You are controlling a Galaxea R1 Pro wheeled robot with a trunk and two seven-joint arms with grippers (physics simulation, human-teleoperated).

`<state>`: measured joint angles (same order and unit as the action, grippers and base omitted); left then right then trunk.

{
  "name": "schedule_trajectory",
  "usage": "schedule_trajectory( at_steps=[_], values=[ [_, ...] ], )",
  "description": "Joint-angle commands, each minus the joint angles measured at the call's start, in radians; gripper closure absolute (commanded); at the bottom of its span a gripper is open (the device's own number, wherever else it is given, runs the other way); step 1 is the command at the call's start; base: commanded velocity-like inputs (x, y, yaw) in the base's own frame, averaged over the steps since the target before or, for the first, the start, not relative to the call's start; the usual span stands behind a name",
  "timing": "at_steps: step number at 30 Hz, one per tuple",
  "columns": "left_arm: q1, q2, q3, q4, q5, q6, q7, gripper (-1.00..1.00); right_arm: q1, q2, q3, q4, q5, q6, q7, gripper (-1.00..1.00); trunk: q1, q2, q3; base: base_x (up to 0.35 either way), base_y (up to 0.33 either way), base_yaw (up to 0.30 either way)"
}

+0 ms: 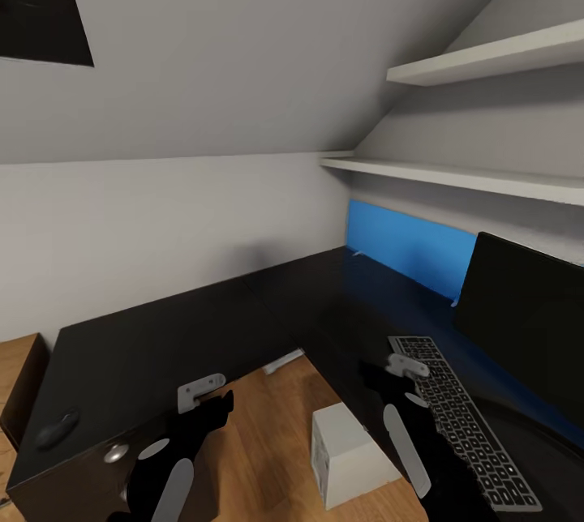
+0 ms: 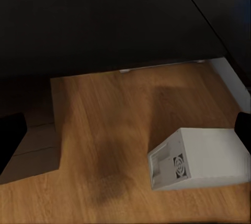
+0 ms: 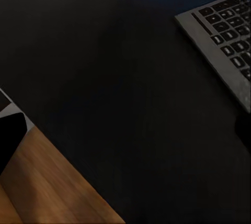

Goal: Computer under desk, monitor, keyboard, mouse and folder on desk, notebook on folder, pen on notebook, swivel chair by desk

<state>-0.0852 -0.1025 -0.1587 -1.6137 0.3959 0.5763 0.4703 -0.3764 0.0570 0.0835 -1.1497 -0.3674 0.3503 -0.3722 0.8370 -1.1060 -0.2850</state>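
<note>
a black l-shaped table is seen mid-frame; the keyboard and monitor lie lower right, the mouse lower left, the computer on the floor. both pincers' states cannot be told.

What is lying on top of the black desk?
On the desk lie the keyboard, the monitor and, far left, the mouse. The right arm covers the desktop beside the keyboard.
</note>
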Motion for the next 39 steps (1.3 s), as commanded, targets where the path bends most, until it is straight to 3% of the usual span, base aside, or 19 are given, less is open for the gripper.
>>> schedule_trajectory(
  at_steps=[1,22,39],
  values=[
    [-0.001,0.0,-0.001,-0.002,0.011,0.002,0.01,-1.0,-0.001,0.0,0.002,0.0,-0.008,0.003,-0.008,-1.0,0.0,-0.001,-0.001,0.0,0.0,-0.231],
    [-0.001,0.0,-0.001,-0.002,0.011,0.004,0.009,-1.0,-0.001,0.004,0.004,0.008,-0.008,0.003,-0.008,-1.0,0.0,-0.001,-0.001,-0.001,0.0,-0.018],
    [-0.001,0.0,-0.001,0.0,0.012,0.006,0.009,-1.0,-0.001,0.002,0.004,0.008,-0.008,0.003,-0.007,-1.0,0.0,-0.001,-0.001,-0.208,0.0,0.0]
  ],
)
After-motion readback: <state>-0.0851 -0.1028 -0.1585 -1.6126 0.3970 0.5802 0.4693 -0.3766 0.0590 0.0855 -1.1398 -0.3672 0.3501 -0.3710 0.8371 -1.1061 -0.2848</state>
